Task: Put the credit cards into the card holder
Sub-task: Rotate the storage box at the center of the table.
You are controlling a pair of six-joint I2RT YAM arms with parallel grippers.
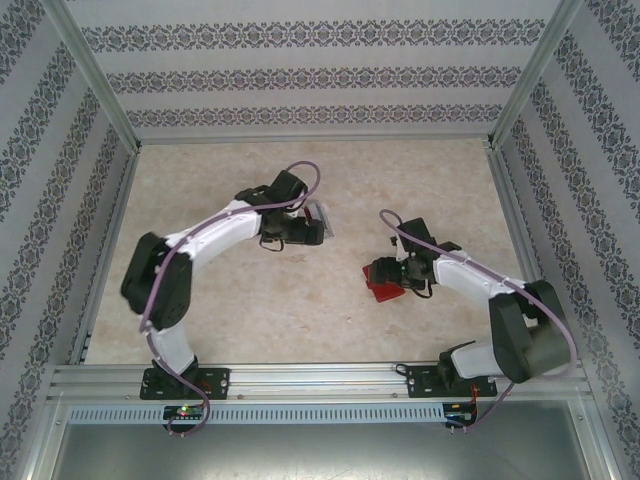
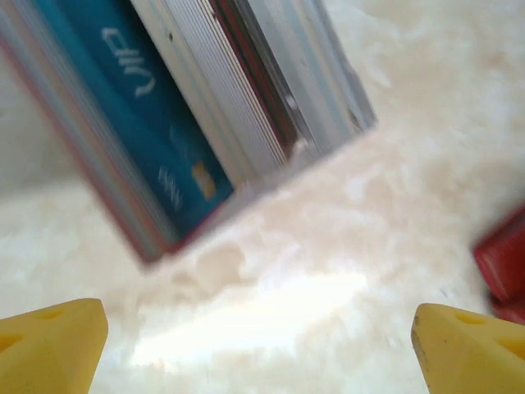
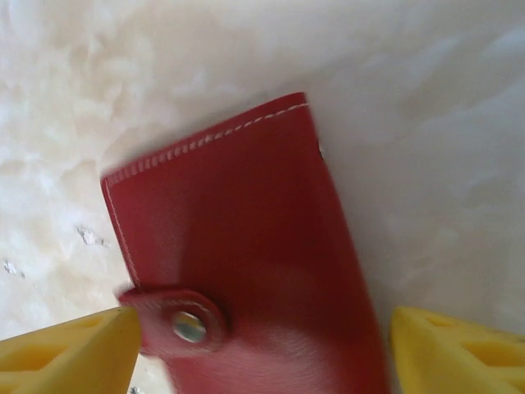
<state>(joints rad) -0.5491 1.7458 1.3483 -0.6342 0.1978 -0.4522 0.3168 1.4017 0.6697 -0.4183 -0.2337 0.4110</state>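
Booth: wallpaper walls point(image 1: 300, 75) with banded floral print on three sides, aluminium posts point(image 1: 95, 75) at the corners. Worktop point(image 1: 300, 310) pale marbled beige with a slight sheen. Card holder point(image 3: 238, 222), red, lies flat right of centre, folded shut with the tab snapped over. Right claw point(image 3: 262, 353) spread astride it, one tip at the tab, not clamped. Credit cards point(image 2: 156, 139) stand on edge in a clear slotted tray point(image 1: 320, 214) mid-worktop, a blue face showing. Left claw point(image 2: 262, 353) wide apart, empty, near them.
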